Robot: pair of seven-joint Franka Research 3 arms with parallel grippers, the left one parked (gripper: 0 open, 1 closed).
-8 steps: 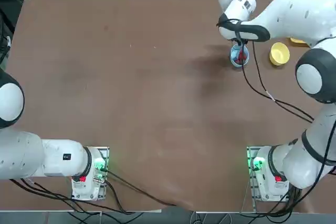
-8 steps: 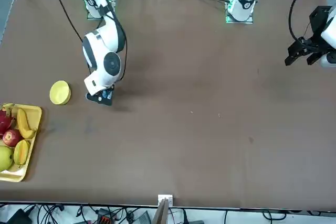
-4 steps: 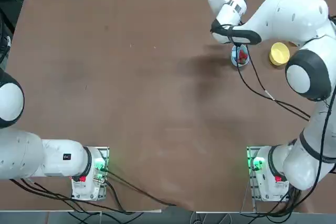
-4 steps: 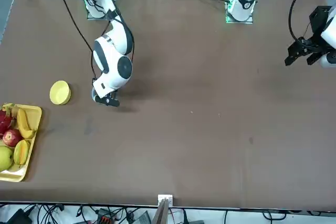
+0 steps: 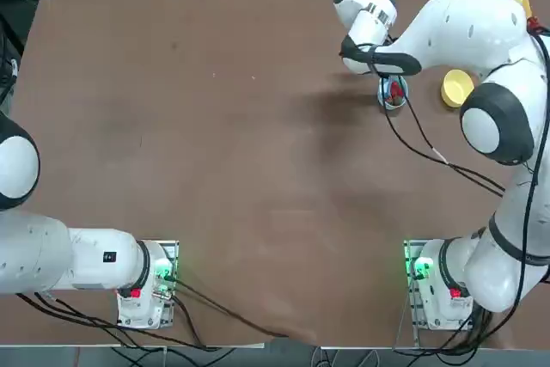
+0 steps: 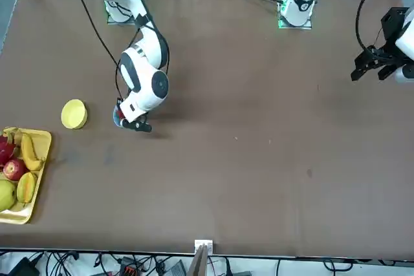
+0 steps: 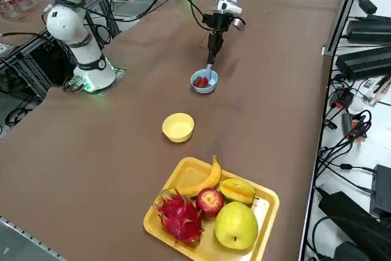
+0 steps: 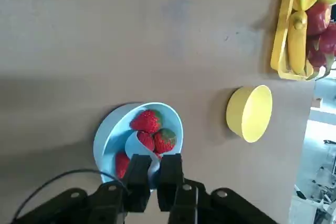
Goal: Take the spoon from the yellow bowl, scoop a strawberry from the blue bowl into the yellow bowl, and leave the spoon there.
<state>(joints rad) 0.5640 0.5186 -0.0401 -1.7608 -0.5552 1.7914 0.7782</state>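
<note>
Right hand: one, clenched on the handle of the spoon, above the near side of the blue bowl.
Spoon: one, pale blue, its head down in the blue bowl among the fruit.
Blue bowl: one, upright on the tabletop, holding several strawberries (red, some with green tops).
Yellow bowl: one, round, between the blue bowl and the tray, touching neither.
Tray: one, yellow, rectangular, holding a banana, a dragon fruit, a red apple and two further fruits.
</note>
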